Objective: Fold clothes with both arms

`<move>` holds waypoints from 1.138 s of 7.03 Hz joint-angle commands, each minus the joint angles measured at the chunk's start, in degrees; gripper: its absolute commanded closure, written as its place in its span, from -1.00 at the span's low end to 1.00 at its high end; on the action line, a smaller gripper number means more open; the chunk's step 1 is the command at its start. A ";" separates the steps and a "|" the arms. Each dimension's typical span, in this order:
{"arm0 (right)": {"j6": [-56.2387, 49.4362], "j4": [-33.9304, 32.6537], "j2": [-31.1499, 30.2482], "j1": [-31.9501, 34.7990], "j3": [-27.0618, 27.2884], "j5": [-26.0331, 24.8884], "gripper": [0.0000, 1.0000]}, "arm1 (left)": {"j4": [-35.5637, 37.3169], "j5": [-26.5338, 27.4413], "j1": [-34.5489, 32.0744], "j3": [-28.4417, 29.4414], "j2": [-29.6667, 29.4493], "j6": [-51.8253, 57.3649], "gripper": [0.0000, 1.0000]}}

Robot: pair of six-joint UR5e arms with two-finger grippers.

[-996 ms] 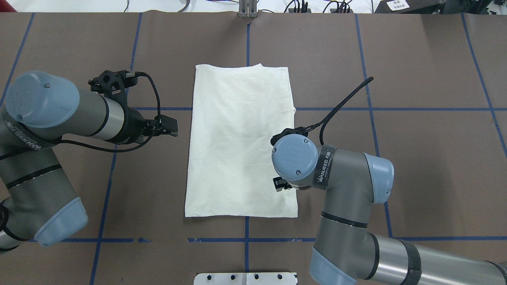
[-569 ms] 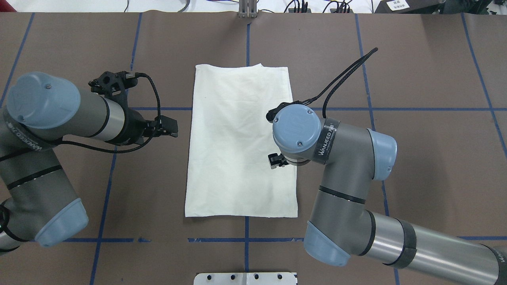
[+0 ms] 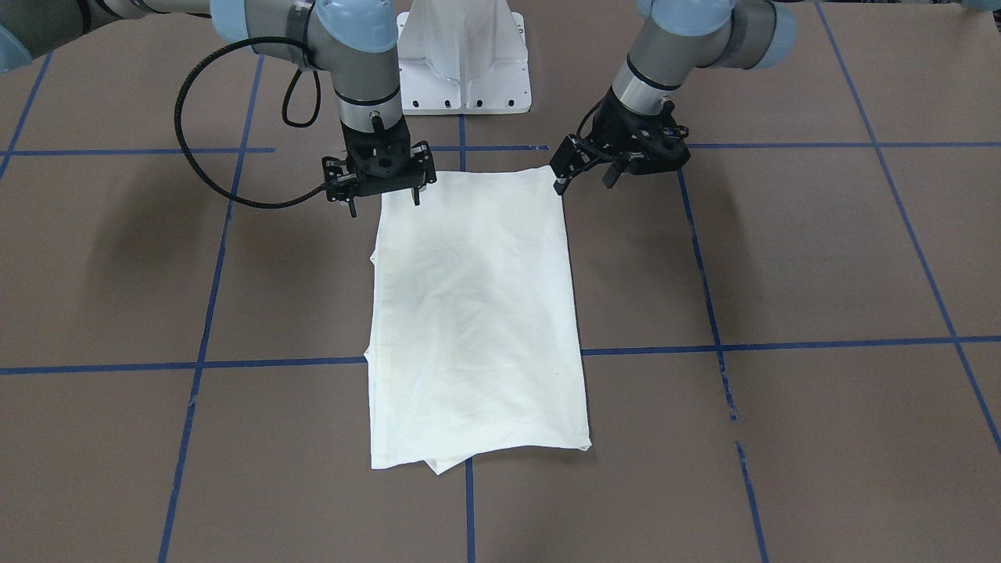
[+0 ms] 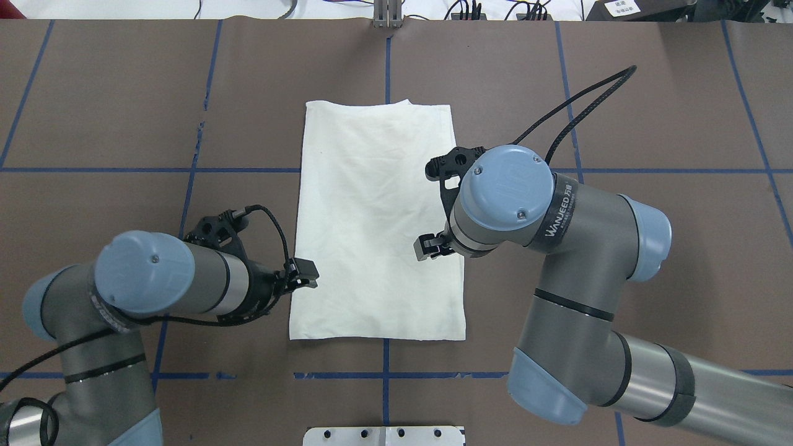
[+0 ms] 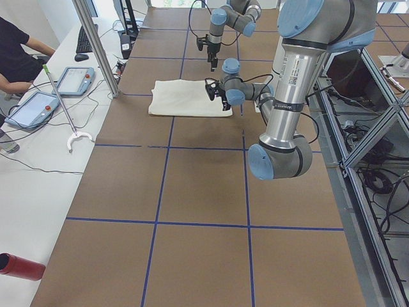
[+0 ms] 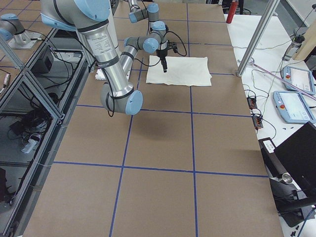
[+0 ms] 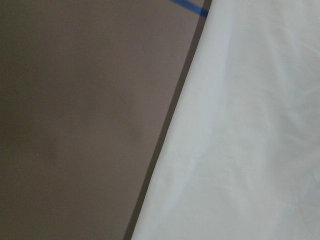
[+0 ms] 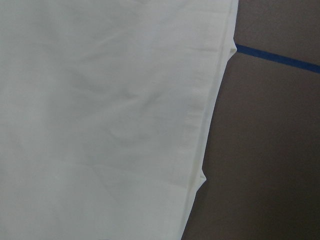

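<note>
Beside left hand [image 3: 584, 180] and under right hand [image 3: 383, 201] lies the shirt [image 3: 477, 313]

Brown table [image 4: 681, 93], blue tape lines [image 4: 681, 170], white desk [image 5: 32, 198]

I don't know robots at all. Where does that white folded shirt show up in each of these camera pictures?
Front-facing: shirt in the centre, lying lengthwise up the picture.
Overhead: centre.
Exterior left: upper middle, small.
Exterior right: upper middle, small.
Left wrist: fills the right side.
Right wrist: fills the left side.
Shared landmark: the blue tape line running under the shirt.
</note>
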 commanded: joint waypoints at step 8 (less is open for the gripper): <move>0.79 0.07 -0.91 0.54 0.77 0.53 -1.00 | 7.05 8.75 7.15 3.91 -2.35 -9.46 -0.50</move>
